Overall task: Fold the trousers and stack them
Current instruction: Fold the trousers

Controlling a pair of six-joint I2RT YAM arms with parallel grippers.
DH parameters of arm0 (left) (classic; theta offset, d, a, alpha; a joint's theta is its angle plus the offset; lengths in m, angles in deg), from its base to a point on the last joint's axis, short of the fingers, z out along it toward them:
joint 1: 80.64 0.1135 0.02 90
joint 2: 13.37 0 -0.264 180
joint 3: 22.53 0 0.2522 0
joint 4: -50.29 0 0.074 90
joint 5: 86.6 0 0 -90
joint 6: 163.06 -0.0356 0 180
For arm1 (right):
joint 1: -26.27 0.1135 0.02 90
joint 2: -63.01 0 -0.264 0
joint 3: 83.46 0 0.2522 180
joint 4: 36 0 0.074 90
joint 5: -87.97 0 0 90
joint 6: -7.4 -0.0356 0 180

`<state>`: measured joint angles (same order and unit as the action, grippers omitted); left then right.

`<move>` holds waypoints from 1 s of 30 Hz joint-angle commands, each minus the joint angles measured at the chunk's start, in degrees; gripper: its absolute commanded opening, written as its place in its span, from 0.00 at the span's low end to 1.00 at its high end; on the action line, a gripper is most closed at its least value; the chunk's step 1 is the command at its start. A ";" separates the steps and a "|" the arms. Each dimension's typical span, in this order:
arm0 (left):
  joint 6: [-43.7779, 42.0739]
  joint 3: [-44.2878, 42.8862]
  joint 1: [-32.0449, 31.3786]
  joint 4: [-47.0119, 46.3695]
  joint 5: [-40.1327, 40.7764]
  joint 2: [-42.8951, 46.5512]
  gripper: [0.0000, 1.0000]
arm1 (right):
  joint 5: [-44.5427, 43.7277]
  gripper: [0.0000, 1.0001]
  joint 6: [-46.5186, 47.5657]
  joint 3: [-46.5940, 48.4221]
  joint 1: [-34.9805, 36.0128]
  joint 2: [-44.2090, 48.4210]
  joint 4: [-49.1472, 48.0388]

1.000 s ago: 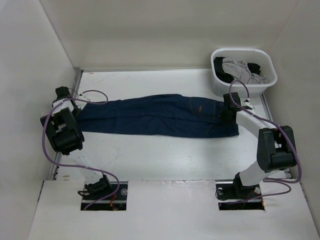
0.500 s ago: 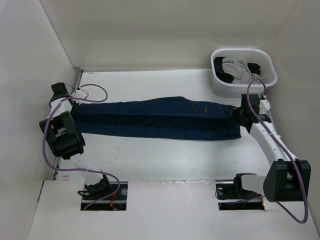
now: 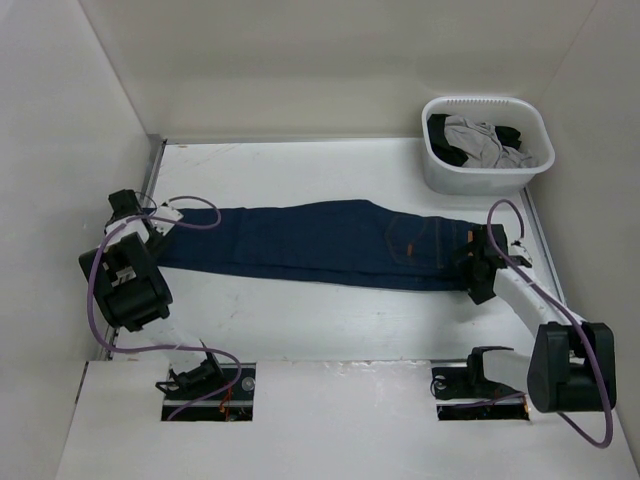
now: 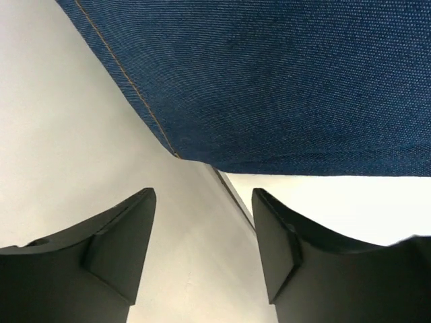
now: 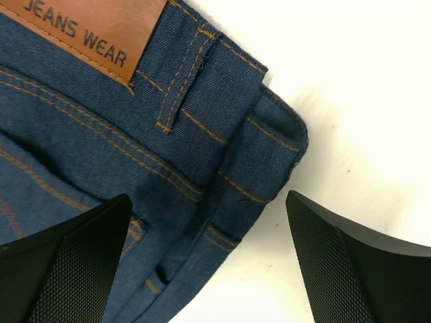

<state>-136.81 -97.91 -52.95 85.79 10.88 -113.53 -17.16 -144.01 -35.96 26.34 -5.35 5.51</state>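
Left hand: fingers spread apart, nothing between them, holding nothing. It sits at the left end of the desk, pointed at the leg hem of the trousers; in the left wrist view the hem edge with its orange-tan stitching lies just ahead of the fingertips, with bare desk under them.

Right hand: wide open, grips nothing. It is over the waist corner of the trousers, one finger over denim, the other over bare desk. Cannot tell if the fingers touch the cloth. The right wrist view shows the tan patch reading "JEANS WEAR" and a belt loop beside it.

Trousers: dark navy denim, lying flat as one long strip across the middle of the desk, waist at the right by the right hand, hems at the left by the left hand.

White basket in the far right corner, apart from the trousers, holding a grey garment and a black garment.
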 commanded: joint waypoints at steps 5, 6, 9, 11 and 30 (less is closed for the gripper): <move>0.11 -4.47 1.72 1.99 -2.12 4.36 0.60 | 1.60 1.00 -12.85 -1.12 0.41 3.58 2.05; 0.11 -4.21 1.55 1.99 -3.08 4.36 0.60 | 1.43 1.00 -13.56 -1.22 0.58 3.58 1.87; -0.59 -2.80 0.84 1.38 -4.32 3.57 0.61 | -0.59 1.00 -10.94 0.44 1.28 1.92 1.61; -0.33 -2.80 -0.12 0.85 -4.32 2.26 0.61 | -1.56 1.00 -8.57 2.38 1.90 2.26 1.87; 0.29 -3.33 -4.52 -1.17 -4.59 -2.58 0.59 | -2.18 0.66 -6.54 5.37 5.24 -4.50 -2.52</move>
<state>-136.76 -99.82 -56.41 85.66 7.74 -116.35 -19.09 -150.77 -31.24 31.22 -8.54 6.60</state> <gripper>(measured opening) 0.595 0.663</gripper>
